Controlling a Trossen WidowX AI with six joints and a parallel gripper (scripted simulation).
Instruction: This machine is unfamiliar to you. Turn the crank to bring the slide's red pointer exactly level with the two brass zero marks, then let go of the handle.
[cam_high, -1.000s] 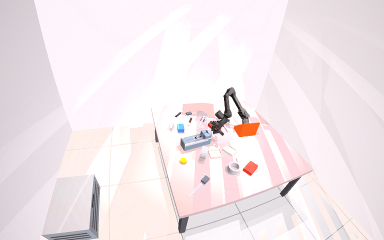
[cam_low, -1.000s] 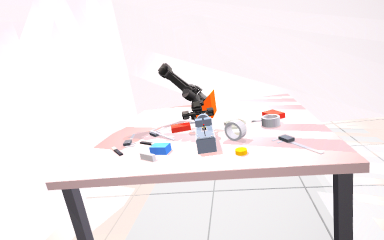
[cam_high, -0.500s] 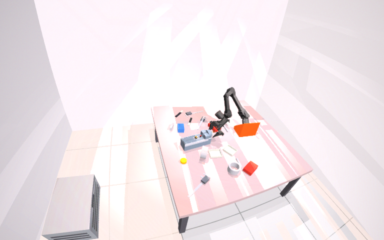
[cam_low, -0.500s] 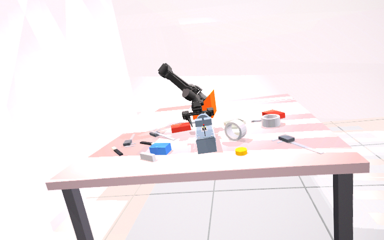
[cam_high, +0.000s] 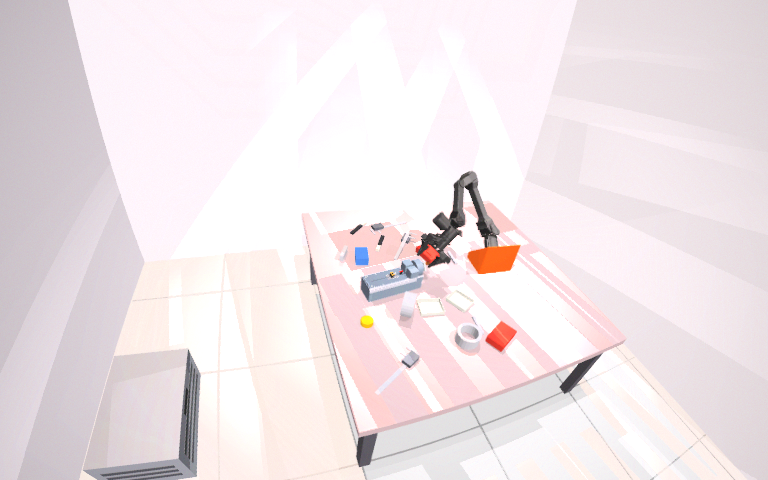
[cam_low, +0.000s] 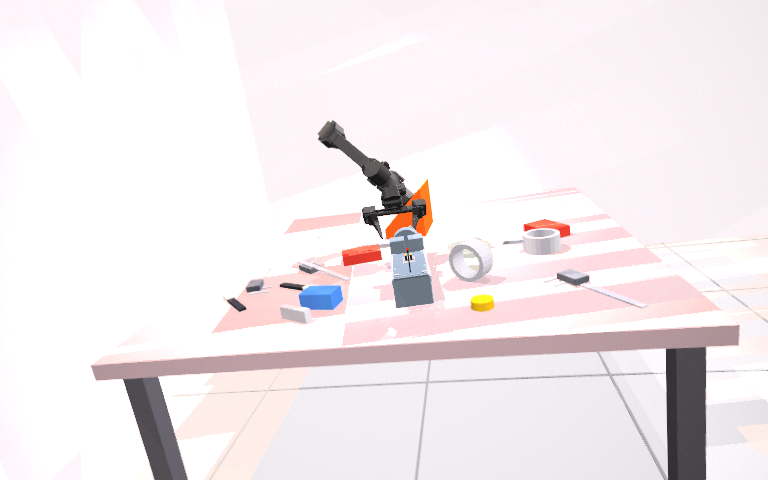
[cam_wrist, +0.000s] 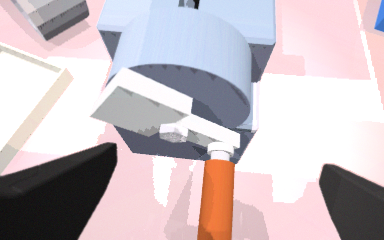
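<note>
Near the bench's far edge in the exterior view, the bent black jointed arm (cam_high: 467, 180) (cam_low: 353, 151) angles its released black two-fingered gripper (cam_high: 434, 255) (cam_low: 399, 230) (cam_wrist: 216, 162) around the orange cylindrical handle (cam_wrist: 216, 200).

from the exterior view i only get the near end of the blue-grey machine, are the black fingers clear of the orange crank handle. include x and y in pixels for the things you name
Observer: Yes. The wrist view shows the fingers (cam_high: 446, 259) (cam_low: 376, 226) open, one on each side of the orange crank handle (cam_wrist: 217, 200), with a gap on both sides.
Operator: and how does the crank sit, it's all hidden from here
Observer: In the wrist view the white crank arm (cam_wrist: 212, 129) slants from upper left down to the right, and the handle joins its lower right end.
</note>
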